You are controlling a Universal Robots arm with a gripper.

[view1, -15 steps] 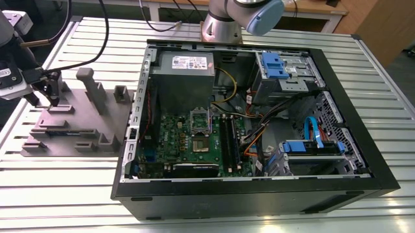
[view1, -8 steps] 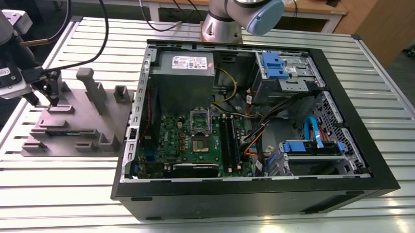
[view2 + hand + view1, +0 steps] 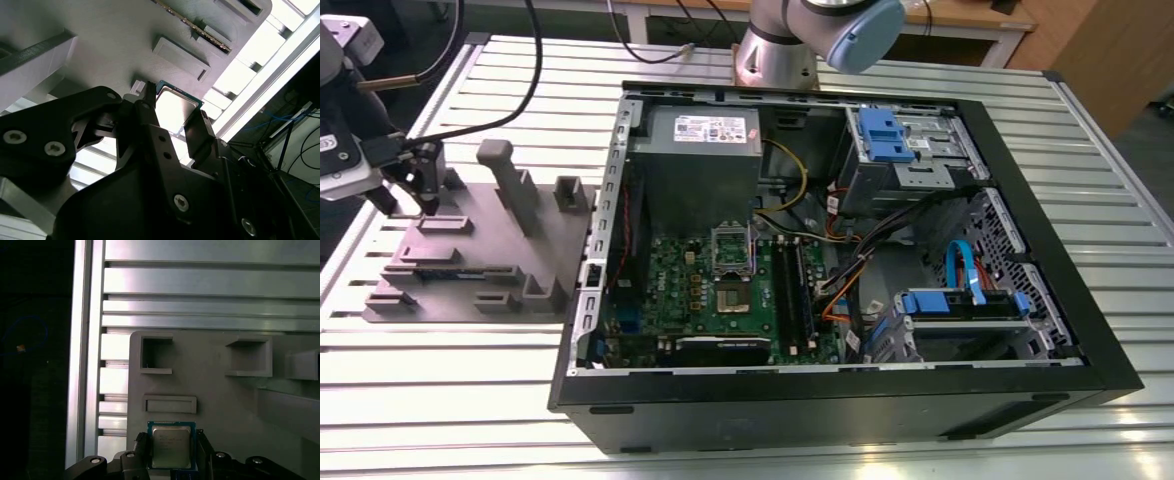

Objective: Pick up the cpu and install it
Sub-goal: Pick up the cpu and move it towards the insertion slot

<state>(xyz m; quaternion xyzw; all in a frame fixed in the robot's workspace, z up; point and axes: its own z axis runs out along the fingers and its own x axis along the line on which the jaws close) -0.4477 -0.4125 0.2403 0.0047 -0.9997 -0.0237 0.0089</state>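
While the cpu (image 3: 171, 446) is lying flat with its silvery top facing the first wrist view, the tool (image 3: 171, 452) is pinching it, one dark finger (image 3: 142, 449) pressing against each of two opposite edges. Seen in the second wrist view, the chip's bright top (image 3: 175, 107) is showing in the gap between the same two fingers. It is sitting low over the grey fixture plate (image 3: 215, 385), just beside a shallow rectangular recess (image 3: 170, 404) and near two deeper square pockets; whether it is resting on the plate or hanging just clear of it, I cannot tell. In the exterior view the tool (image 3: 424, 200) is hanging over the far corner of that plate, at the exterior view's left. The plate is lying on the slatted metal counter (image 3: 454, 380), just beside the open computer case (image 3: 854, 405). Inside the case, the green motherboard (image 3: 680, 290) is lying flat, with the socket (image 3: 731, 265) near its middle and the grey power supply (image 3: 700, 150) beyond it.
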